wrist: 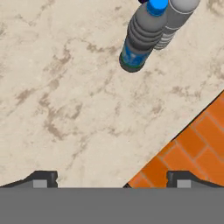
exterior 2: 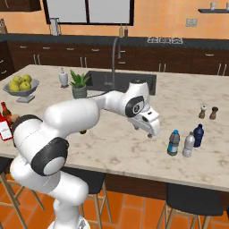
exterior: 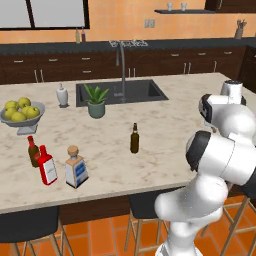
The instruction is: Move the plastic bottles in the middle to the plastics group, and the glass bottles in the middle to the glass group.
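Observation:
The small water bottle [exterior 2: 173, 143] with a blue label stands upright right beside the pale clear bottle [exterior 2: 188, 144] and the dark blue bottle [exterior 2: 198, 135]. In the hand view the water bottle [wrist: 140, 39] and the pale bottle [wrist: 175, 19] lean away at the top. My gripper [exterior 2: 152, 133] hangs open and empty just left of them, its fingertips [wrist: 41, 179] wide apart over bare counter. The slim dark brown bottle [exterior: 134, 138] stands mid-counter. The squarish corked bottle [exterior: 76, 167] stands next to the red bottle [exterior: 47, 166] and the short brown bottle [exterior: 33, 151].
Salt and pepper shakers [exterior 2: 208, 112] stand behind the plastics group. A potted plant [exterior: 96, 101], a white vase [exterior: 62, 95], a fruit bowl [exterior: 21, 114] and the sink [exterior: 120, 92] lie at the back. The counter's front edge [wrist: 175, 131] runs close by, with orange floor beyond.

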### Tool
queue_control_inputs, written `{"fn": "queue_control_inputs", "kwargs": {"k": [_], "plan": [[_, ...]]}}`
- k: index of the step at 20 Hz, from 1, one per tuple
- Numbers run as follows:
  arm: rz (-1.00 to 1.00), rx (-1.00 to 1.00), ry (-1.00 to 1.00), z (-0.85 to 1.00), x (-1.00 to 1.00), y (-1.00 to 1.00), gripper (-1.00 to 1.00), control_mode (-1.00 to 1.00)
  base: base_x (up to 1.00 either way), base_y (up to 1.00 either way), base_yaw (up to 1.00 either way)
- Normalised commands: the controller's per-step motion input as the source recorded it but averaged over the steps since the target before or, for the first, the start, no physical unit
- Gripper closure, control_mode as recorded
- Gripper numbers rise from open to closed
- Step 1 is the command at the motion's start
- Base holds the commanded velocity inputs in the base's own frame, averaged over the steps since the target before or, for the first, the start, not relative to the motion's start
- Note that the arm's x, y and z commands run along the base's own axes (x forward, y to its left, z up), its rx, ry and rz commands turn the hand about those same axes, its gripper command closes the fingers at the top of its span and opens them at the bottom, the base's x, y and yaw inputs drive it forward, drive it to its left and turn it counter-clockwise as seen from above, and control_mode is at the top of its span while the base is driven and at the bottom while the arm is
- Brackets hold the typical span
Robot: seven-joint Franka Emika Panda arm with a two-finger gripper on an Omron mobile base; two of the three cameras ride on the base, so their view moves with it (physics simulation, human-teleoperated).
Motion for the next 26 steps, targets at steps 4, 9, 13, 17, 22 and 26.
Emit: {"fn": "queue_control_inputs", "kwargs": {"k": [4,9,13,17,22,26], "plan": [[0.28,-0.10,0.00,0.00,0.00,1.00,-1.00,-1.00,0.00,0.00,0.00],[0.20,-0.08,0.00,0.02,0.00,1.00,-1.00,-1.00,0.00,0.00,0.00],[0.10,-0.06,0.00,0.05,0.00,1.00,-1.00,-1.00,0.00,0.00,0.00],[0.11,0.00,-0.04,0.15,0.00,1.00,-1.00,-1.00,0.00,0.00,0.00],[0.10,0.04,0.04,0.47,0.00,0.87,-1.00,-1.00,0.00,0.00,0.00],[0.14,0.08,0.22,0.48,0.13,0.67,-1.00,-1.00,0.00,0.00,0.00]]}}
